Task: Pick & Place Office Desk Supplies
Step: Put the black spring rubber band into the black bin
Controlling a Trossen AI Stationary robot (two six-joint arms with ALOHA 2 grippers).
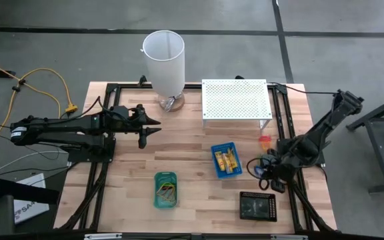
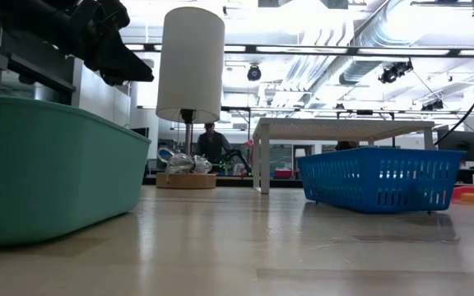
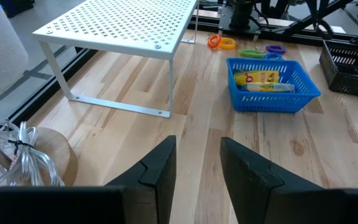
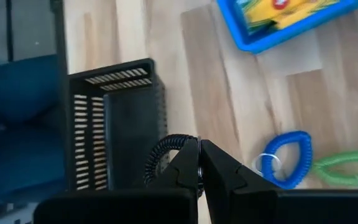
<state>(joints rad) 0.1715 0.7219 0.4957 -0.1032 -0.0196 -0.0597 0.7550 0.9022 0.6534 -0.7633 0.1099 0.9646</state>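
Right hand (image 4: 199, 163): closed on black coil loop (image 4: 157, 155), beside black tray (image 4: 114, 121) near the surface's right front corner; tray lies just alongside. Left hand (image 3: 197, 171): open, empty, waiting left-centre.

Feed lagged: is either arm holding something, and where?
The right gripper pinches a black coiled loop at one end of its coil; the left gripper holds nothing.

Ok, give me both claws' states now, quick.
Left claw: open, empty, above the wooden table.
Right claw: closed on a black coiled loop.
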